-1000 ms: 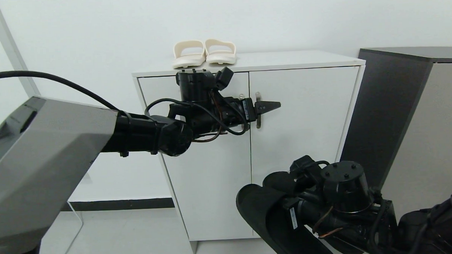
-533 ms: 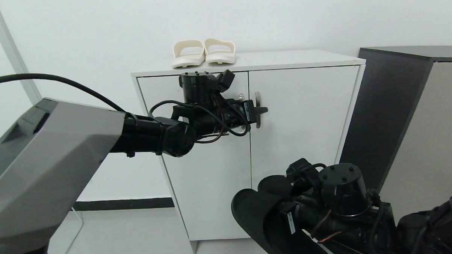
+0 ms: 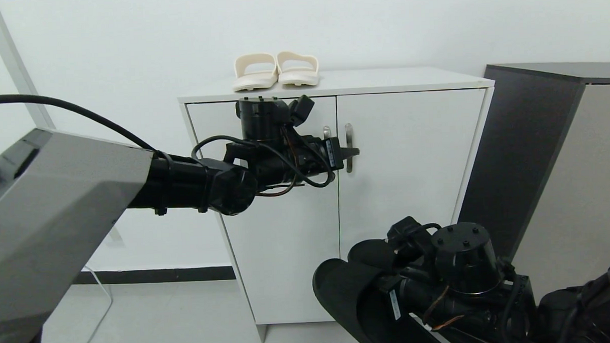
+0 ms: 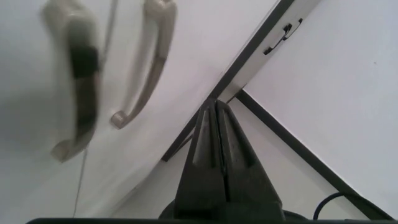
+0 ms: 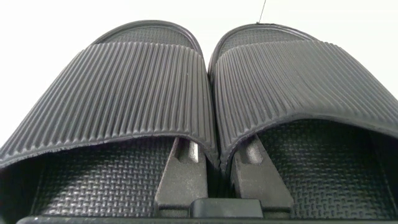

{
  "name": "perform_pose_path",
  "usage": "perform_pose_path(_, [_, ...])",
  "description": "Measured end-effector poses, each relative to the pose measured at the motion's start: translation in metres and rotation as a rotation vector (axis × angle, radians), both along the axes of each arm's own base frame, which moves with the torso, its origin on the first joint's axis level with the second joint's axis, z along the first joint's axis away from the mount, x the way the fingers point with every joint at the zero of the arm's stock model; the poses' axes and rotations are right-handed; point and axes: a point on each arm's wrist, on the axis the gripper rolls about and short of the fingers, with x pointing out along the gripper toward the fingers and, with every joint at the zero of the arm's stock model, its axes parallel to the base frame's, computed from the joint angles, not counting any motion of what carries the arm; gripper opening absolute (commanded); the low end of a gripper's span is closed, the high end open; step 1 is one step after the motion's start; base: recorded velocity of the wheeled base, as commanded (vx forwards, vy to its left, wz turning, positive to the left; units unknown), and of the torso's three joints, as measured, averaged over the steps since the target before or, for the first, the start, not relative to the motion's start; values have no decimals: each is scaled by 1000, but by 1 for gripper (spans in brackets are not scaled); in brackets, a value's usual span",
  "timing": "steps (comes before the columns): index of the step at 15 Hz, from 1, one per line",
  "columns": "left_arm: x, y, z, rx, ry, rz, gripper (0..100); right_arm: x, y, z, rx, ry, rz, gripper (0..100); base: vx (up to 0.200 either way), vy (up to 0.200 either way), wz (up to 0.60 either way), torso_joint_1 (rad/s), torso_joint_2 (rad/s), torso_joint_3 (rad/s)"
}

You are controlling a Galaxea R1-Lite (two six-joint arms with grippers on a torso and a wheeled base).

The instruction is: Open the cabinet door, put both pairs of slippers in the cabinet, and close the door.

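The left end effector [image 3: 354, 152], fingers pressed together, is hovering by the handles [image 4: 149, 62]. The doors [image 3: 412, 188] are not open yet. The right end effector [image 5: 217, 171] is pinching the black slippers [image 3: 360, 296] below. The cream slippers [image 3: 276, 71] are waiting atop the cabinet [image 3: 383, 80]; nothing is stowed.

Bright, even light; soft shadows; nearest handle [image 4: 82, 102] blurred.

From the head, facing forward at the cabinet [image 3: 411, 152], middling far. From the left wrist, close upon the door handles [image 4: 151, 56], shared with the head frame's centre. From the right wrist, hard against the black slippers [image 5: 149, 81], shared lower right.
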Motion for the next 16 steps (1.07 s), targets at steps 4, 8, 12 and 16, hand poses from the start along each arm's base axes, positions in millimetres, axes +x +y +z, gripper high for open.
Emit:
perform_pose_path(4, [-2,7,6,-6,-10,9,100,0,0,0,0,0,0,0,0,0,0,0,0,0])
perform_pose_path(8, [1,7,9,-13,-23,13,100,0,0,0,1,0,0,0,0,0,0,0,0,0])
perform_pose_path(12, [8,6,12,-12,-19,16,100,0,0,0,1,0,0,0,0,0,0,0,0,0])
perform_pose_path(16, [15,-3,10,-9,-13,8,100,0,0,0,0,0,0,0,0,0,0,0,0,0])
